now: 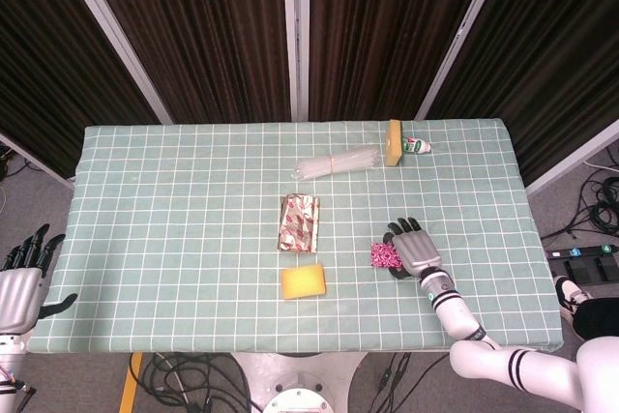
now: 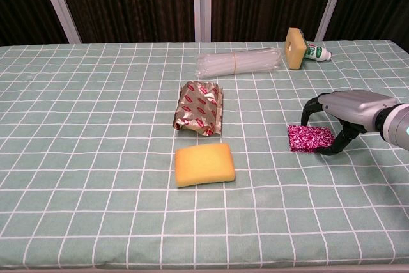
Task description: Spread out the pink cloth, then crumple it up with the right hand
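Two flat pieces of pink patterned cloth [image 1: 384, 256] [image 2: 308, 139] lie stacked in one small patch on the green checked tablecloth, right of centre. My right hand [image 1: 414, 249] [image 2: 346, 114] arches over its right side, with curled fingers [image 2: 308, 114] coming down behind it and the thumb at its near right corner, gripping it. Part of the cloth is hidden under the hand in the head view. My left hand [image 1: 21, 280] hangs off the table's left edge, fingers apart and holding nothing; the chest view does not show it.
A yellow sponge [image 2: 203, 164] and a crinkled foil packet [image 2: 200, 108] lie left of the cloth. At the back are a bundle of clear tubes [image 2: 238, 62], a tan block [image 2: 294, 48] and a small bottle [image 2: 317, 51].
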You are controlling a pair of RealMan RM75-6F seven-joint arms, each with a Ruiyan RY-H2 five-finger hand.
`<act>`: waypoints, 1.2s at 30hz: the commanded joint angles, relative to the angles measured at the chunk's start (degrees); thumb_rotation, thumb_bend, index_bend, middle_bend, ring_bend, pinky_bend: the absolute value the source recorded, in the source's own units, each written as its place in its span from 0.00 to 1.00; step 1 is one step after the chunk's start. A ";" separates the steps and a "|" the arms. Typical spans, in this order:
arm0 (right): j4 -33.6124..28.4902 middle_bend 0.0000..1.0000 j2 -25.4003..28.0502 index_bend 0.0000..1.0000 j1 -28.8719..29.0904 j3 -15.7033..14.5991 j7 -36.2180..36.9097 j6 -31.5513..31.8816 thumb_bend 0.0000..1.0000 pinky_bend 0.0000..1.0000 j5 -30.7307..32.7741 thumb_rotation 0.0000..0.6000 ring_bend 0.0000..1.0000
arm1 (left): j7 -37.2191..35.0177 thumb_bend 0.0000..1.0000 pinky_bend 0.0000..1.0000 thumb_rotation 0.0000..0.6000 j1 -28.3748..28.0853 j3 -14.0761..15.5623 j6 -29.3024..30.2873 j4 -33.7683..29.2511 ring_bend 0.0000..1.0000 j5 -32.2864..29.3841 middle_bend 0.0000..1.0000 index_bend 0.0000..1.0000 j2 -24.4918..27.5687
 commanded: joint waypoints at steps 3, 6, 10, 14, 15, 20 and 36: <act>0.22 0.11 -0.21 0.35 0.06 -0.28 -0.12 0.08 0.22 0.00 0.11 0.85 0.00 | -0.11 0.06 0.17 1.00 0.00 -0.03 -0.01 0.04 0.10 0.00 0.10 0.17 0.01; 0.52 0.11 -0.51 0.35 0.03 -0.51 -0.07 0.02 0.22 0.00 0.24 0.85 0.00 | -0.13 0.06 0.17 1.00 -0.01 -0.02 -0.12 0.11 0.10 -0.06 0.10 0.17 -0.01; 0.87 0.11 -0.73 0.34 -0.11 -0.84 -0.12 0.20 0.22 0.00 0.30 0.84 0.00 | -0.22 0.06 0.17 1.00 -0.03 -0.03 -0.16 0.19 0.10 -0.05 0.10 0.17 -0.04; 0.83 0.11 -0.66 0.33 -0.27 -1.10 -0.18 0.40 0.22 0.00 0.35 0.85 0.00 | -0.32 0.06 0.17 1.00 -0.14 -0.12 -0.35 0.36 0.10 -0.14 0.10 0.17 -0.12; 0.81 0.11 -0.62 0.32 -0.29 -1.13 -0.17 0.42 0.22 0.00 0.34 0.85 0.00 | -0.32 0.06 0.17 1.00 -0.18 -0.14 -0.37 0.38 0.10 -0.11 0.10 0.17 -0.13; 0.36 0.11 -0.27 0.27 -0.29 -1.06 0.02 0.71 0.21 0.00 0.00 0.84 0.00 | -0.34 0.06 0.17 1.00 -0.21 -0.17 -0.33 0.43 0.10 -0.04 0.10 0.17 -0.14; -3.95 0.11 5.74 0.22 -3.83 0.39 3.51 9.22 0.22 0.00 -4.29 0.84 0.00 | -0.44 0.06 0.17 1.00 -0.29 -0.54 0.07 0.44 0.10 0.00 0.10 0.17 0.03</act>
